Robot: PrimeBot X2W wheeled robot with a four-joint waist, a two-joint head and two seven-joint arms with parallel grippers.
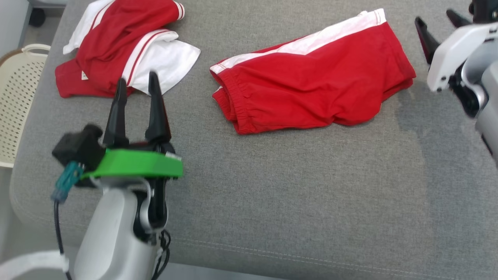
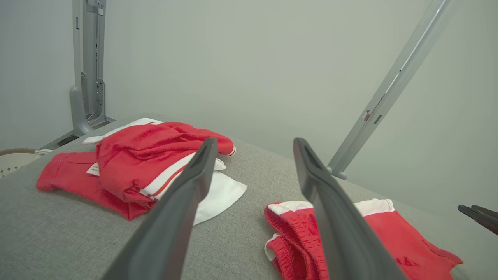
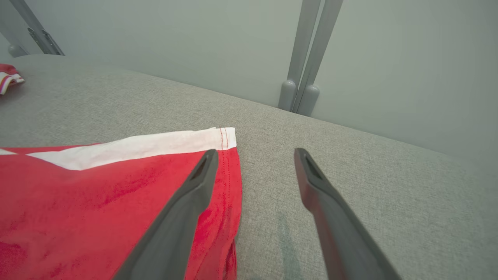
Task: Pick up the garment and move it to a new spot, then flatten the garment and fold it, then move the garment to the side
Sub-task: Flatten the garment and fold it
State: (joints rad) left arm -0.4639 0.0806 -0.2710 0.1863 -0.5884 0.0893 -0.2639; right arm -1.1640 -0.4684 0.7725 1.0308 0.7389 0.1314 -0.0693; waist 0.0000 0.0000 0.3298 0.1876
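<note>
Both sets of jaws stand wide, empty: left gripper [image 1: 137, 77] hovers near the grey upholstered surface's [image 1: 272, 194] left edge, fingers pointing away; right gripper [image 1: 434, 16] at its far right corner. Folded red shorts [image 1: 311, 77] lie mid far edge. Small white label [image 1: 84, 75] on heaped red-and-white garment [image 1: 113, 42]: unreadable

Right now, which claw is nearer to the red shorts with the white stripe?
Right. The right claw hovers just beyond the hem end of the shorts; the left claw is farther off, past the waistband end, by the crumpled red-and-white garment.
</note>
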